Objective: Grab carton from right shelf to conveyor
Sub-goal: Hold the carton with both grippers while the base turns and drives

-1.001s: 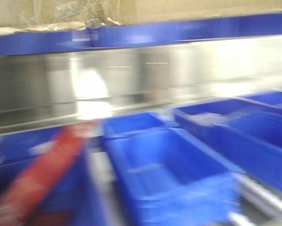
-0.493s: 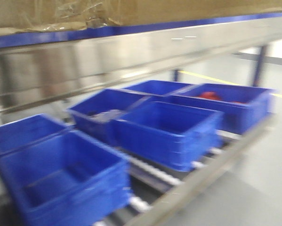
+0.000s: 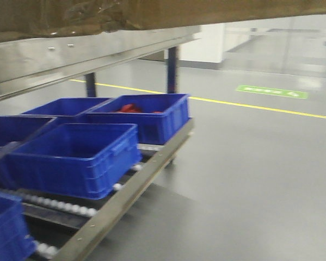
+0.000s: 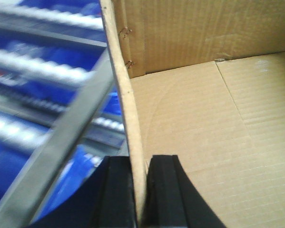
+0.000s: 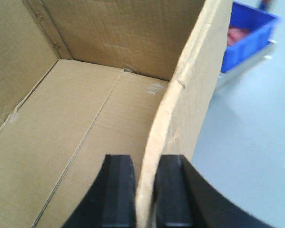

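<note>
The carton (image 3: 152, 11) is an open brown cardboard box that fills the top edge of the front view, with wrinkled clear tape on its underside. My left gripper (image 4: 140, 190) is shut on the carton's left wall (image 4: 125, 85), one black finger on each side. My right gripper (image 5: 144, 194) is shut on the carton's right wall (image 5: 194, 80) in the same way. Both wrist views look down into the empty carton (image 4: 204, 123) (image 5: 80, 123). The right shelf's shiny steel rail (image 3: 70, 60) runs just under the carton at the left. The conveyor is out of view.
Several blue bins (image 3: 75, 155) stand on a roller rack (image 3: 124, 190) at the lower left; one (image 3: 146, 117) holds red items. Blue uprights (image 3: 172, 70) carry the shelf. Grey floor (image 3: 250, 174) with a yellow line (image 3: 260, 107) and a green marking (image 3: 271, 91) spreads to the right.
The front view has swung to the right: the shelf rail and blue bins have slid left and the grey floor has come into sight. The carton stays at the top of the frame.
</note>
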Robot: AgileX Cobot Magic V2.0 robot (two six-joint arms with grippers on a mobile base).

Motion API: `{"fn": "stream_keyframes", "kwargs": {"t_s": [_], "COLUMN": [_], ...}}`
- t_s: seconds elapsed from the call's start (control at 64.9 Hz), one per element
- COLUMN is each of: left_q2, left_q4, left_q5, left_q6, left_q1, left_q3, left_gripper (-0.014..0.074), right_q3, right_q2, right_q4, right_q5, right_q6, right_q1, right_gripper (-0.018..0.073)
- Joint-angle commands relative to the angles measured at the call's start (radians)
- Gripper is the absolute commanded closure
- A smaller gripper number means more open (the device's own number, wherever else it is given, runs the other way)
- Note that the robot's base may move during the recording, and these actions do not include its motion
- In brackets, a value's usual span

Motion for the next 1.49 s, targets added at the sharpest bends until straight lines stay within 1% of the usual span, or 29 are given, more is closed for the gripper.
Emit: {"fn": "stream_keyframes", "kwargs": {"t_s": [0.0, 1.479], "left_q2": [-0.003, -0.003], "left_q4": [-0.012, -0.012], "left_q5": [-0.051, -0.051], "left_q6": [0.008, 0.008], "left_q1": [-0.01, -0.01], "left_q3": [-0.003, -0.003], "left_gripper": [0.0605, 0.0605], "right_q3": [-0.004, -0.004], "right_q2": [-0.019, -0.019], "right_q4": [0.052, 0.052], "right_q5": [-0.062, -0.062], "right_q6": [-0.025, -0.025], "right_q1": [0.009, 0.009], "right_gripper": [0.0625, 0.0625]}}
